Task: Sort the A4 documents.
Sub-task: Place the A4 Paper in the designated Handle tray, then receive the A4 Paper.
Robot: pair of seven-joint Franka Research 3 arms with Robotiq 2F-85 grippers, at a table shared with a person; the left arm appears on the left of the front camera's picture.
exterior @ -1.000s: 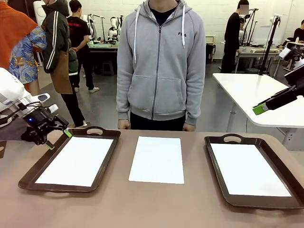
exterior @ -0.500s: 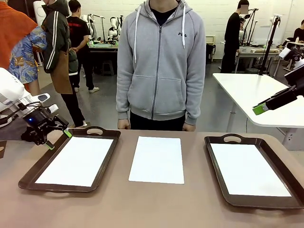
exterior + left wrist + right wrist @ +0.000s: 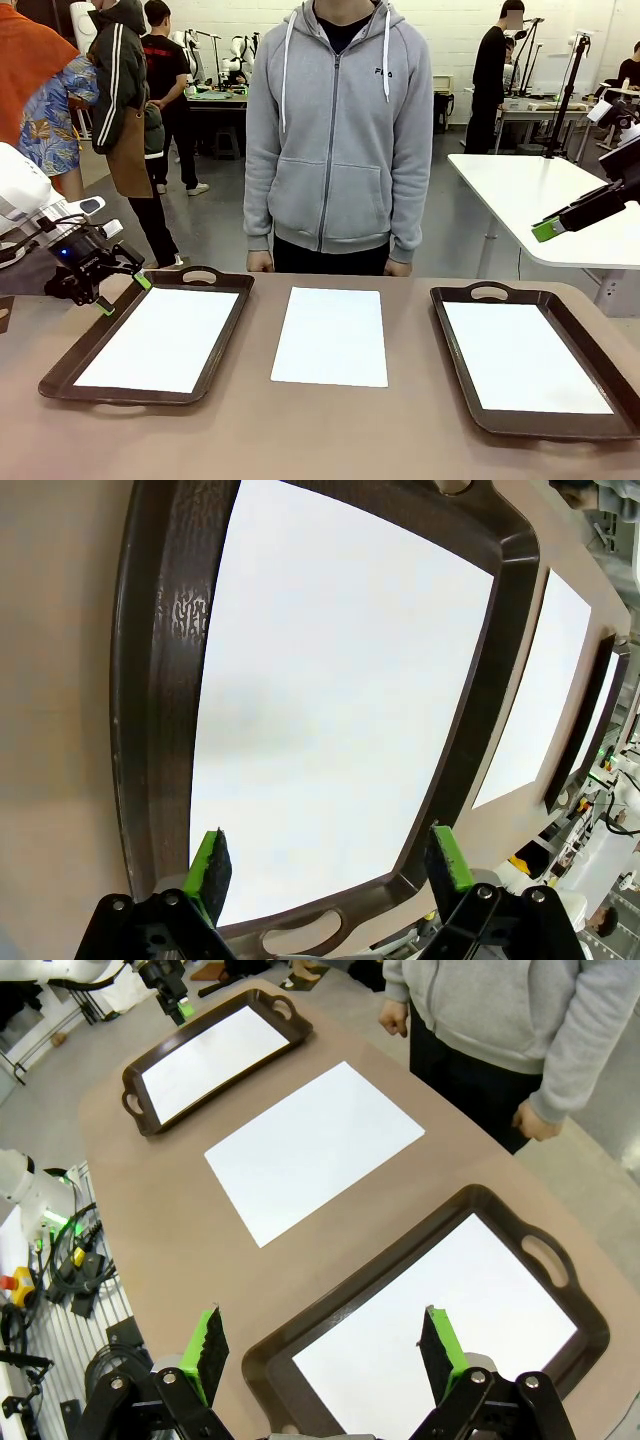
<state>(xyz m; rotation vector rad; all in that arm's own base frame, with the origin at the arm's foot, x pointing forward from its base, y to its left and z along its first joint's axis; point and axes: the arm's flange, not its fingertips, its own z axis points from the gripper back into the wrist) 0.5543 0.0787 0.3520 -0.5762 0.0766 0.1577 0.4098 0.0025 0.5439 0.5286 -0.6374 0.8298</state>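
Three white A4 documents show. One sheet [image 3: 160, 337] lies in the left brown tray [image 3: 70, 360], one [image 3: 332, 335] lies bare on the table's middle, and one [image 3: 525, 355] lies in the right brown tray [image 3: 455, 350]. My left gripper [image 3: 124, 294] hovers open at the left tray's far left corner; in its wrist view the gripper [image 3: 328, 860] looks down on that sheet [image 3: 330, 680]. High at the right, my right gripper [image 3: 548, 230] is open and holds nothing. The right wrist view has the gripper [image 3: 324, 1348] above the right tray's sheet [image 3: 440, 1310], with the middle sheet [image 3: 310, 1145] beyond.
A person in a grey hoodie [image 3: 338, 130] stands at the far edge, both hands [image 3: 260, 262] down by the table rim. Bare brown tabletop [image 3: 300, 430] runs along the near side and between the trays. Another white table [image 3: 530, 190] stands behind at the right.
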